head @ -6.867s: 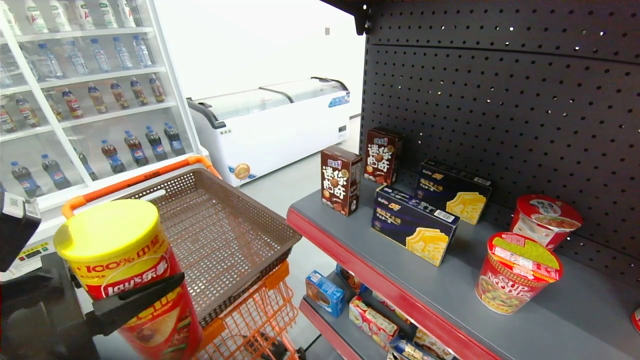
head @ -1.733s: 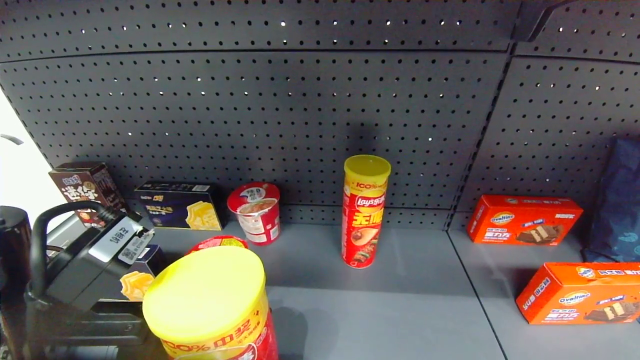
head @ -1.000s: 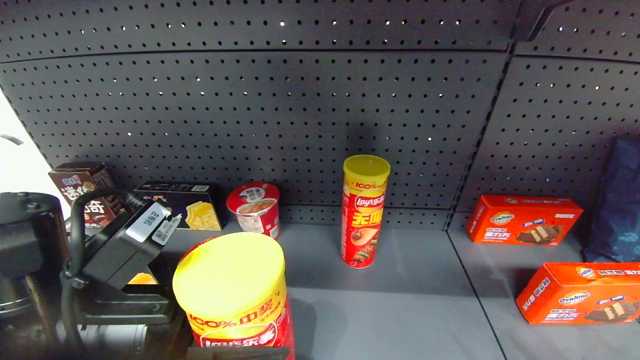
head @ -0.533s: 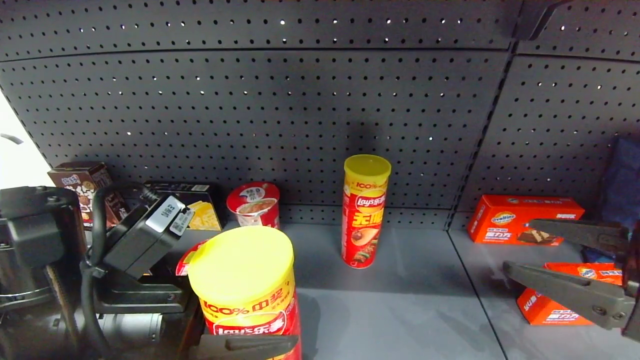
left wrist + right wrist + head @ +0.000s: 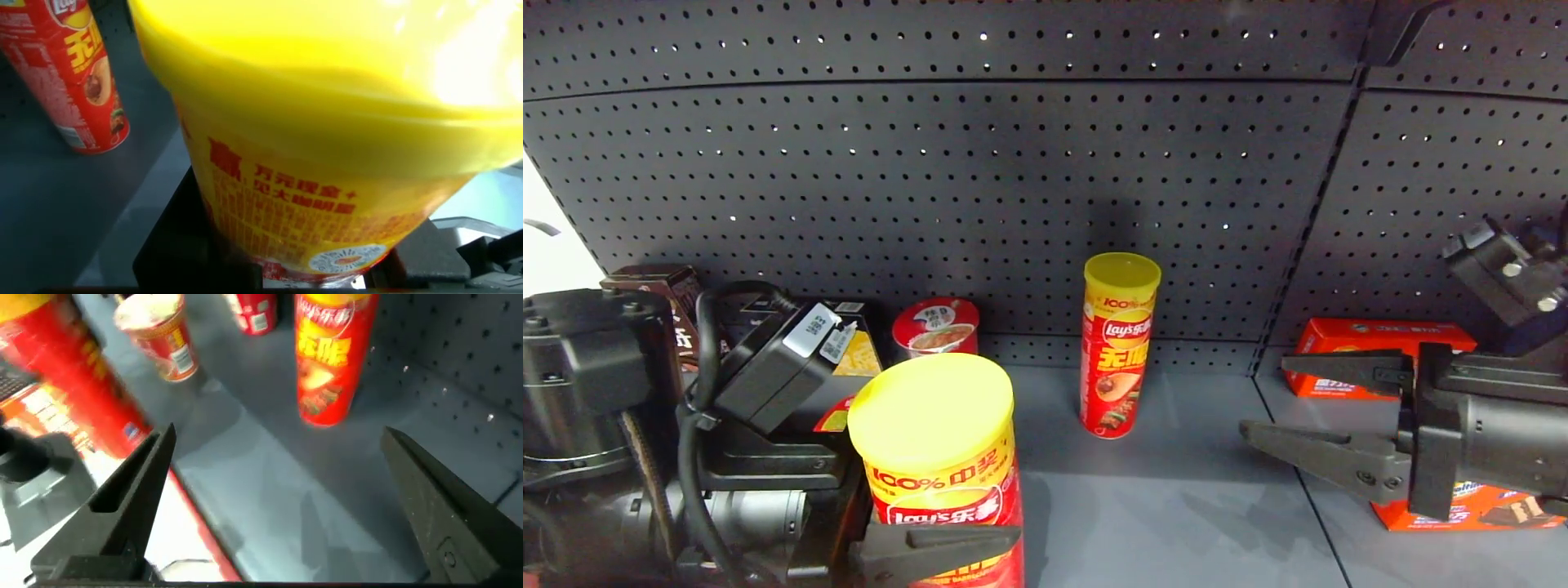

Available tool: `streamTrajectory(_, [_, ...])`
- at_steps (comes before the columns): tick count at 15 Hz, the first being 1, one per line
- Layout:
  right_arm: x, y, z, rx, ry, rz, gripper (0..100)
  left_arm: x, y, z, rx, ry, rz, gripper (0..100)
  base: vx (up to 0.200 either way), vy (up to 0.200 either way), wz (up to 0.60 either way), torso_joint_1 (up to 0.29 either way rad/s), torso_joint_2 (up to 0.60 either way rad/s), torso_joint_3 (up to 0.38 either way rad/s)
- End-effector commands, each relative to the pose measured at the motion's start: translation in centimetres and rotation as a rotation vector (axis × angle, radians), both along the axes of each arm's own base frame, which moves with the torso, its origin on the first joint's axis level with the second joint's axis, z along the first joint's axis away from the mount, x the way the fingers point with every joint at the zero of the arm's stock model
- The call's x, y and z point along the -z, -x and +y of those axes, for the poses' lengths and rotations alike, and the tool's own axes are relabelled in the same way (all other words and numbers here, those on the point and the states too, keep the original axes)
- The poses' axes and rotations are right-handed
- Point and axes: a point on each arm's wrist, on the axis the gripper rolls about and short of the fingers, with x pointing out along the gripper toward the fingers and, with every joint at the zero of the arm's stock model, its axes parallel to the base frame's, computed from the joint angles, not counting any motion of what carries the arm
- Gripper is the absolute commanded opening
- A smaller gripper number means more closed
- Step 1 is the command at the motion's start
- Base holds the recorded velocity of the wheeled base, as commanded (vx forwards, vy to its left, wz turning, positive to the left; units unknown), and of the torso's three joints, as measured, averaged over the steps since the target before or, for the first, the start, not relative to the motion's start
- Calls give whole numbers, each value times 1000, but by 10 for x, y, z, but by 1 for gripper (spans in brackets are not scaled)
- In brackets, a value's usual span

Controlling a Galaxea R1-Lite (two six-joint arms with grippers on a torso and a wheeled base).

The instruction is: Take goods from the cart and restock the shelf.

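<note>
**Chip can held upright at the shelf front, right gripper spread and empty**

The left gripper (image 5: 935, 531) is clamped around the middle of a yellow-lidded chip can (image 5: 935, 441). It holds the can upright over the front part of the grey shelf (image 5: 1176, 506), which suits setting it down on its base. The right gripper (image 5: 1266, 394) has its fingers spread wide with nothing between them, low over the shelf and well to the right of the held can. I judge it is too far away to steady or guide the can.

A matching shelved can (image 5: 1119, 343) stands upright near the pegboard (image 5: 1013, 204), with bare shelf in front of it, likely the slot for the held can. Cup noodles (image 5: 934, 327) sit to its left and orange boxes (image 5: 1372, 343) to its right.

The left wrist view shows the chip can (image 5: 327, 163) close up, with the shelved can (image 5: 69, 73) beyond it. The right wrist view looks between the right gripper (image 5: 278, 434) fingers at the shelved can (image 5: 331, 359). It also shows the shelf's red front lip (image 5: 204, 531), which the head view hides.
</note>
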Motion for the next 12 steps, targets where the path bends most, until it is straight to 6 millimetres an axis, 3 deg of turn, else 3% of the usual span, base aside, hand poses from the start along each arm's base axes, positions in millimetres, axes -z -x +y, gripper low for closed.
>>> streamTrajectory(1, [9, -27, 12, 9, 26, -4, 100, 1, -1, -1, 2, -3, 4, 0, 0, 0, 0, 0, 0, 0])
streamTrajectory(6, [21, -64, 12, -88, 60, -66, 100, 3, -2, 0, -5, -6, 9, 0, 0, 0, 0, 0, 0, 0])
streamTrajectory(11, [25, -87, 13, -145, 30, -79, 100, 3, -3, -1, -5, -6, 10, 0, 0, 0, 0, 0, 0, 0])
streamTrajectory(12, [29, -99, 19, -200, 10, -94, 100, 4, -5, -2, -3, -9, 16, 0, 0, 0, 0, 0, 0, 0])
